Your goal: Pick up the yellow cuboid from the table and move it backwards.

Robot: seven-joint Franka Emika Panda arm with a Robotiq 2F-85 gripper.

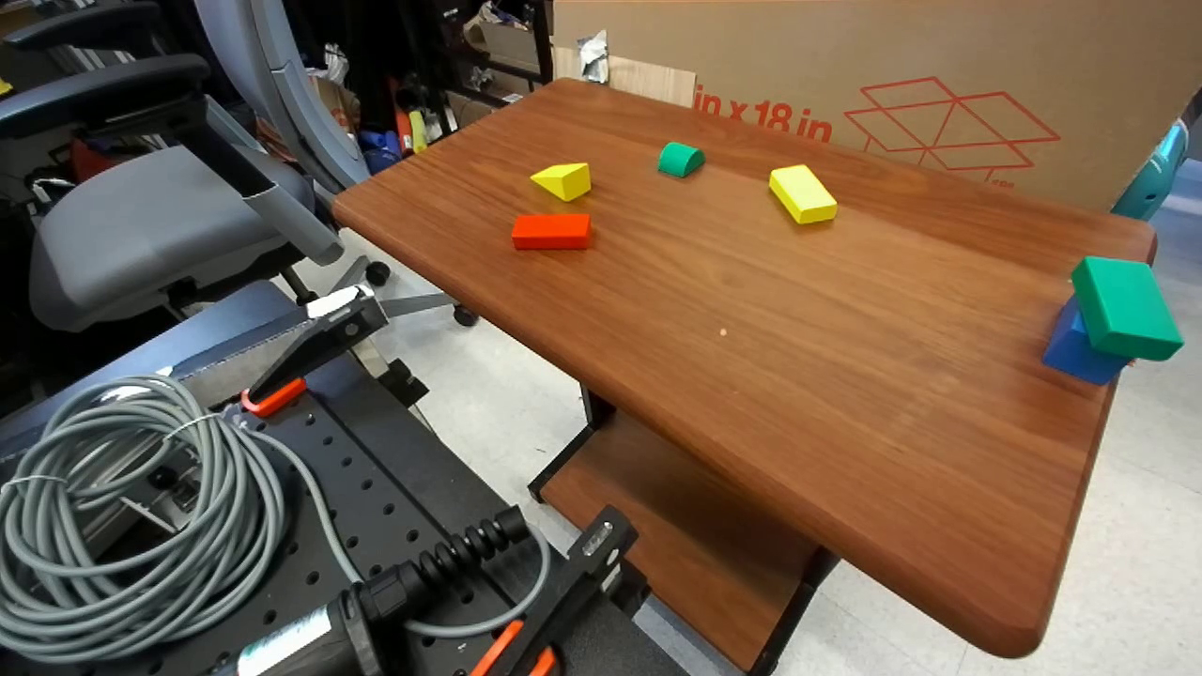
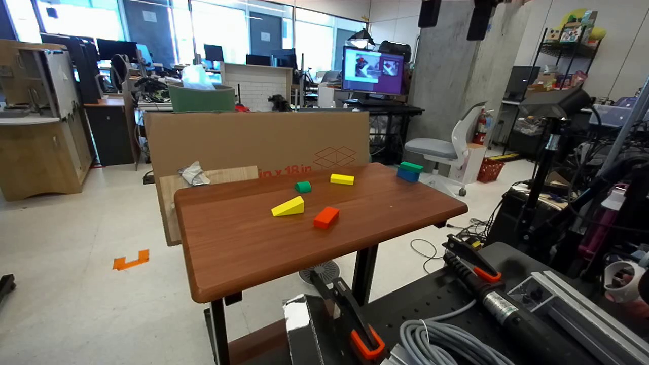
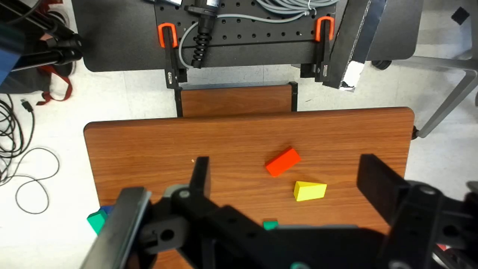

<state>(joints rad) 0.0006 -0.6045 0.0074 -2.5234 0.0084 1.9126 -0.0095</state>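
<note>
The yellow cuboid (image 1: 803,194) lies flat on the wood-grain table (image 1: 808,376), near the edge by the cardboard. It also shows in an exterior view (image 2: 342,179), right of the green half-round block. In the wrist view the cuboid does not show; the gripper body covers that part of the table (image 3: 149,149). My gripper (image 3: 286,157) is wide open and empty, seen in the wrist view and at the top edge of an exterior view, high above the table. The yellow wedge (image 3: 310,191) and the red-orange block (image 3: 283,161) appear between its fingers, far below.
A green half-round block (image 1: 680,160) lies between the yellow wedge (image 1: 563,181) and the cuboid. A green block (image 1: 1127,305) rests on a blue block (image 1: 1080,347) at the table's end. A large cardboard sheet (image 1: 939,56) stands along the table's far edge.
</note>
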